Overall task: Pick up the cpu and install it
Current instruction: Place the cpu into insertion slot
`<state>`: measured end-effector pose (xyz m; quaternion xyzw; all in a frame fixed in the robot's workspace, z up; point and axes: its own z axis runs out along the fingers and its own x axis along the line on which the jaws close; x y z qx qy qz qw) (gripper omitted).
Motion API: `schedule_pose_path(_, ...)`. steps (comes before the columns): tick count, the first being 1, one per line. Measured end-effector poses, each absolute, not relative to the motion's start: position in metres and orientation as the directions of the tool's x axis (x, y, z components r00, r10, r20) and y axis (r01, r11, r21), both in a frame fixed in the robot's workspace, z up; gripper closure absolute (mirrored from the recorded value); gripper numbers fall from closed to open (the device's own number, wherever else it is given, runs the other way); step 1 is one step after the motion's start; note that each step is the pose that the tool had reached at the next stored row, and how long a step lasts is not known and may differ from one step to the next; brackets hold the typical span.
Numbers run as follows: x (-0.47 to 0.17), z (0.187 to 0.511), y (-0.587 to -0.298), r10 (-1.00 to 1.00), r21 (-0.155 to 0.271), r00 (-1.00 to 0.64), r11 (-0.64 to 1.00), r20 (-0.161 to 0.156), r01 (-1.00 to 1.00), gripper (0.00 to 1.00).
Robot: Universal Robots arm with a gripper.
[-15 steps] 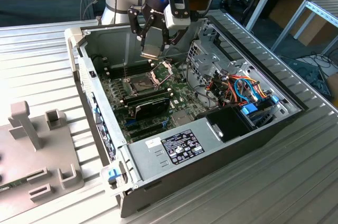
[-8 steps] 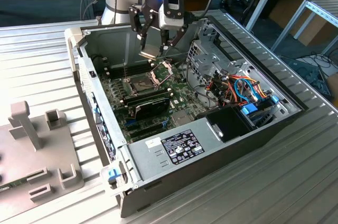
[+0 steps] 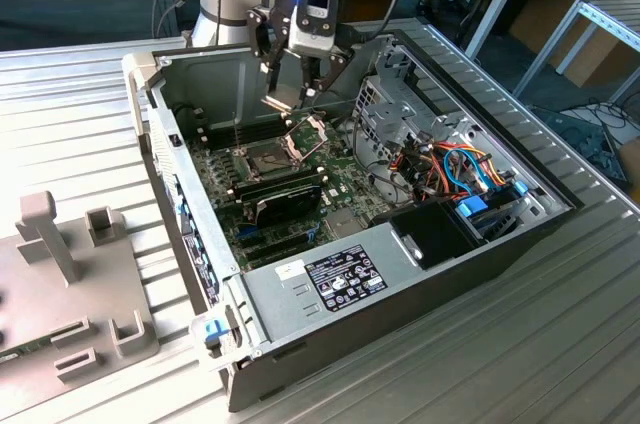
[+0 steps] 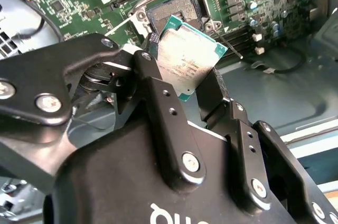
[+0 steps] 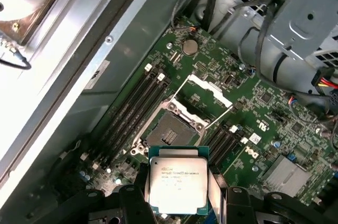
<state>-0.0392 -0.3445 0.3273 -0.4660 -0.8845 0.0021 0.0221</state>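
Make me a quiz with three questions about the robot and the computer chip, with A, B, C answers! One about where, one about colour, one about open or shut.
1. Where is the cpu?
A. lying in the socket
B. held by the fingers of the gripper, up off the motherboard
C. on the table outside the case

2. What colour is the motherboard?
A. red
B. green
C. white

3. How is the socket?
A. open and empty
B. closed over a chip
C. under a fan

Answers: 1 B, both wrist views show the fingers clamping its edges. 2 B, its surface is green. 3 A, its frame is swung up and nothing sits in it.
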Motion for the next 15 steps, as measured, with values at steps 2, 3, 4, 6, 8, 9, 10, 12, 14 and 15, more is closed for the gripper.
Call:
schedule_pose_path(2,-0.0392,0.327,-0.3445,0.842,-0.024,-0.539,0.54,0.037,0.841,0.46)
schedule_pose_path(3,-0.0392,0.3268,-0.3445,0.858,-0.024,-0.513,0.513,0.037,0.858,0.46)
schedule_pose_path(4,-0.0392,0.3267,-0.3445,0.865,-0.024,-0.501,0.502,0.037,0.865,0.46)
schedule_pose_path(6,-0.0392,0.3265,-0.3445,0.88,-0.024,-0.473,0.474,0.037,0.88,0.46)
schedule_pose_path(8,-0.0392,0.3262,-0.3445,0.897,-0.024,-0.44,0.441,0.037,0.897,0.46)
schedule_pose_path(9,-0.0392,0.3261,-0.3445,0.903,-0.024,-0.427,0.428,0.037,0.903,0.46)
schedule_pose_path(10,-0.0392,0.3259,-0.3445,0.914,-0.024,-0.404,0.405,0.037,0.914,0.46)
schedule_pose_path(12,-0.0392,0.3254,-0.3445,0.932,-0.024,-0.361,0.362,0.037,0.932,0.46)
schedule_pose_path(14,-0.0392,0.3254,-0.3445,0.934,-0.024,-0.356,0.357,0.037,0.934,0.46)
schedule_pose_path(15,-0.0392,0.3254,-0.3445,0.934,-0.024,-0.355,0.356,0.037,0.934,0.46)
